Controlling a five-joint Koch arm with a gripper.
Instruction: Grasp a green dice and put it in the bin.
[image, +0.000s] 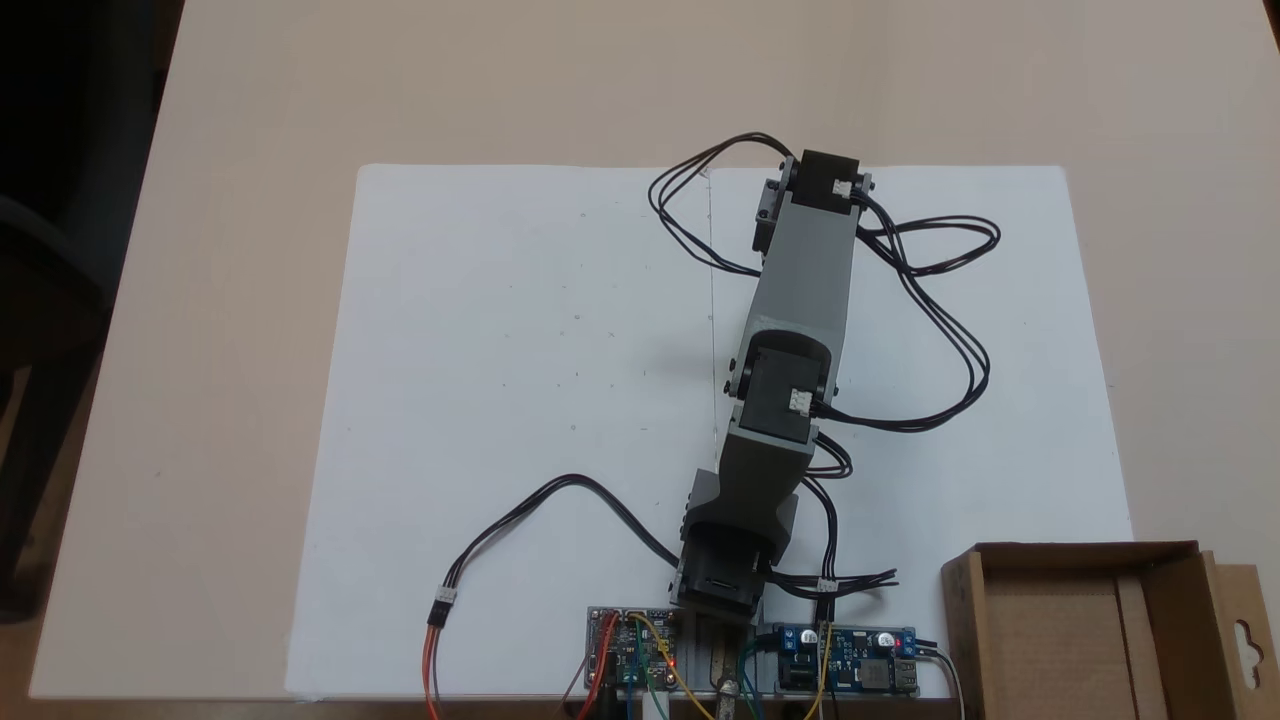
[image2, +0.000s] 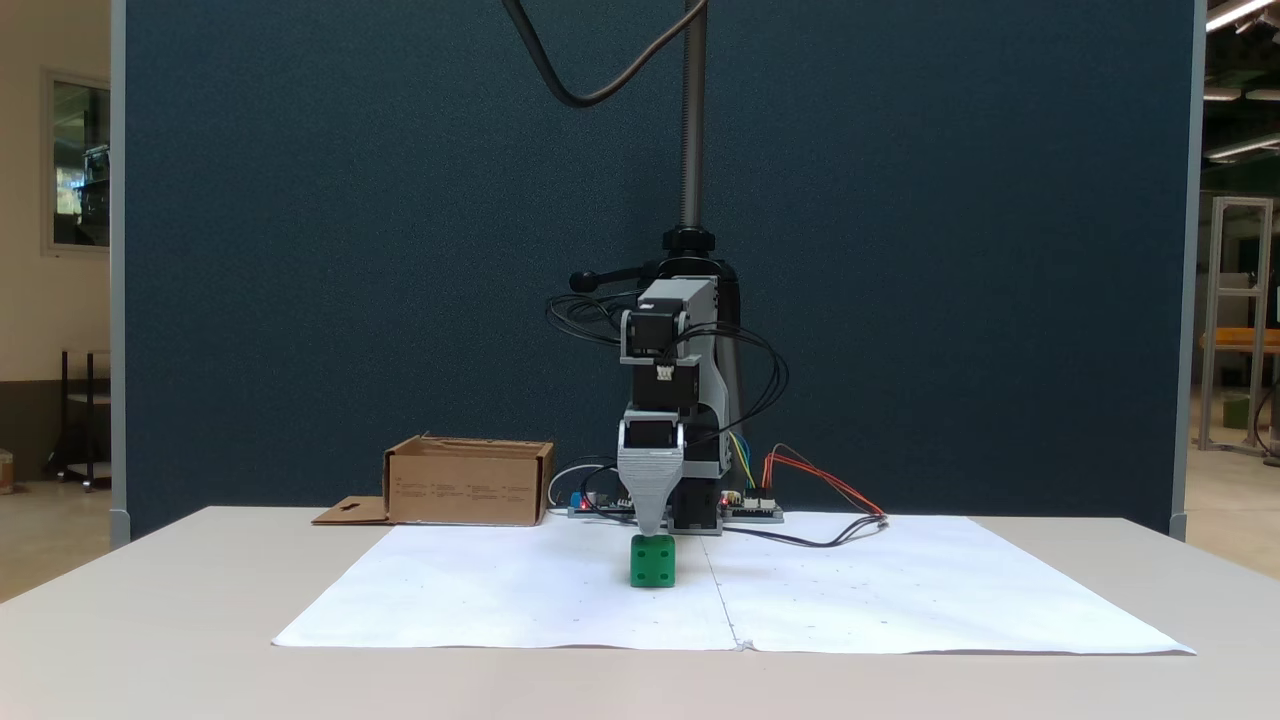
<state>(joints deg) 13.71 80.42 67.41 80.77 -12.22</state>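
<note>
The green dice rests on the white paper in front of the arm's base. My gripper points straight down, its grey tapered tip just above the dice's top or touching it. Only one jaw faces this fixed view, so the gap between the jaws is hidden. From above, my arm stretches out over the paper and covers the dice. The bin, an open brown cardboard box, stands beside the arm's base at the lower right in the view from above and at the left in the front view.
Circuit boards and loose black cables lie around the arm's base. The white paper covers the middle of the beige table. A dark blue partition and a camera pole stand behind the arm.
</note>
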